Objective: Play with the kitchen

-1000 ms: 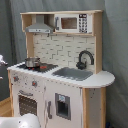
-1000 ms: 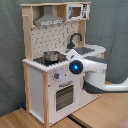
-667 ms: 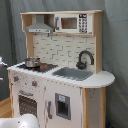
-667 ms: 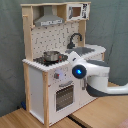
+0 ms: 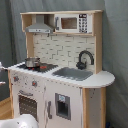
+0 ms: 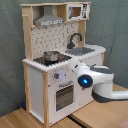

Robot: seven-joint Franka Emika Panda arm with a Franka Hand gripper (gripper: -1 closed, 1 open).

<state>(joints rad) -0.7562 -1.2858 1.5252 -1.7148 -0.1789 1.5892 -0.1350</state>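
The kitchen (image 5: 60,95) (image 6: 40,85) is a tall white and light-wood toy, seen in both exterior views. It has a black stovetop (image 6: 52,59) with a small metal pot (image 5: 32,62) (image 6: 50,55) on it. Beside that are a grey sink (image 5: 75,73) and a black faucet (image 5: 85,57). Above are a hood (image 5: 40,25) and a microwave (image 5: 70,22). The oven door (image 6: 64,95) is closed, with knobs (image 6: 58,76) above it. My white arm (image 6: 92,82), with a blue light on it, hangs in front of the cabinet. My gripper (image 6: 73,63) points nearly level at the counter's front edge.
A grey curtain hangs behind the kitchen. The kitchen stands on a wooden floor (image 6: 30,120). A white rounded part of the arm (image 5: 20,121) shows at the bottom of the first exterior view's left side.
In the second exterior view the arm and its blue light have dropped lower and shifted right, a little away from the knob panel. The kitchen and pot have not moved.
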